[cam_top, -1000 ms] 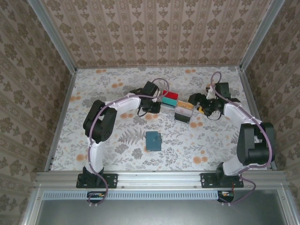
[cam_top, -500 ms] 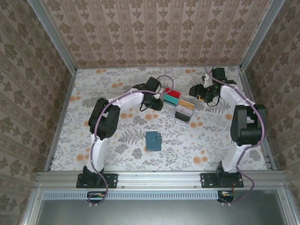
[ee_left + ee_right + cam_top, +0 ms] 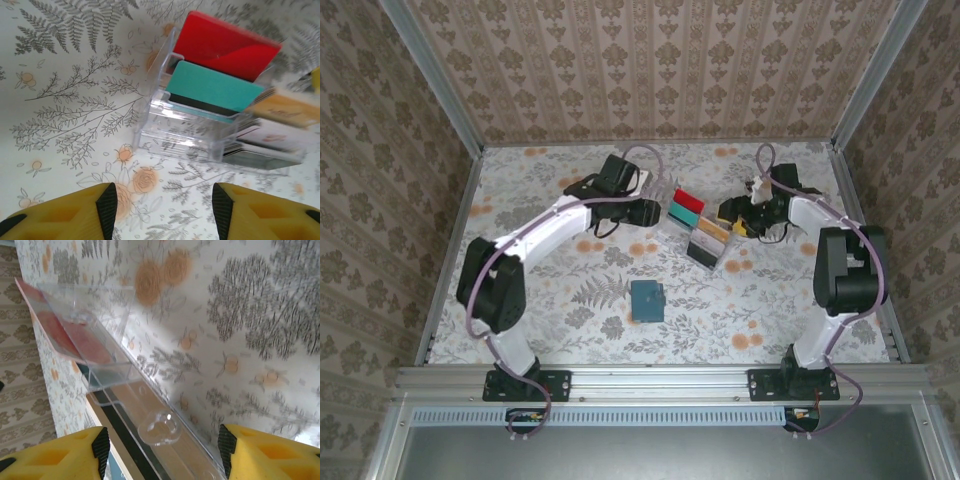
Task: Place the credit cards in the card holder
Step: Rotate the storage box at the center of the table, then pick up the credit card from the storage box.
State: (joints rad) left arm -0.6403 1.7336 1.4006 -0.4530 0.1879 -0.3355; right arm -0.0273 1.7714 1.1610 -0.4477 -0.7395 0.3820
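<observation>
The credit cards stand upright in a clear plastic rack: a red card, a teal card, a tan card, with a white and a black one in front. The left wrist view shows the red card, teal card, tan card and a white card in the rack. My left gripper is open just left of the rack. My right gripper is open at the rack's right side, nothing held. The dark teal card holder lies closed nearer the front.
The floral tabletop is fenced by metal rails at left and right, with wallpapered walls behind. Open floor surrounds the card holder on all sides.
The left arm swung its elbow out to the left, its gripper staying beside the rack. The right gripper stayed at the rack's right side.
</observation>
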